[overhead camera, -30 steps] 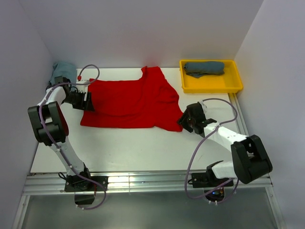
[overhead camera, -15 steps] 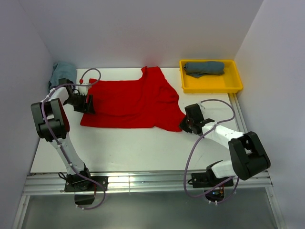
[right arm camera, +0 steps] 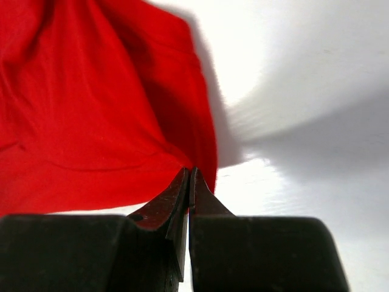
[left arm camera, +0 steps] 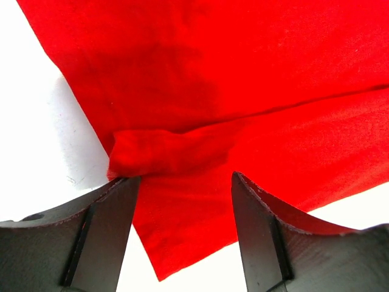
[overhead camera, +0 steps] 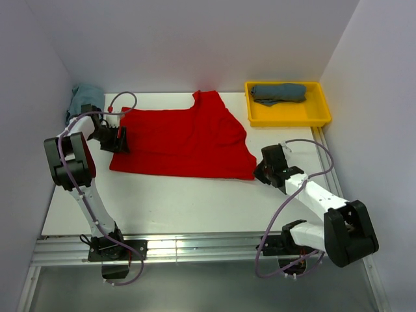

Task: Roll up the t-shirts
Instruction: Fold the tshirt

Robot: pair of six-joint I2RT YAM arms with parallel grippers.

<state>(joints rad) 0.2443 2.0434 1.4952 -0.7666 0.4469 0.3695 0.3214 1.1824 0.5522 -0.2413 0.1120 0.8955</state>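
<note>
A bright red t-shirt (overhead camera: 182,140) lies spread flat on the white table. My left gripper (overhead camera: 120,140) is open at the shirt's left edge. In the left wrist view its fingers (left arm camera: 109,213) straddle a folded corner of the red cloth (left arm camera: 243,91), with the gripper (left arm camera: 182,179) low over it. My right gripper (overhead camera: 258,172) is shut on the shirt's lower right corner. In the right wrist view the gripper (right arm camera: 189,171) pinches the red fabric's (right arm camera: 91,121) edge. A slate blue-grey t-shirt (overhead camera: 279,93) lies bundled in a tray. A pale teal t-shirt (overhead camera: 84,97) sits crumpled at the back left.
The yellow tray (overhead camera: 286,120) stands at the back right corner. White walls close the table in at the back, left and right. A metal rail (overhead camera: 195,247) runs along the near edge by the arm bases.
My right gripper has shut on the shirt's lower right corner and drawn it to the right, straightening the bottom hem. The left gripper has barely moved and stays open.
</note>
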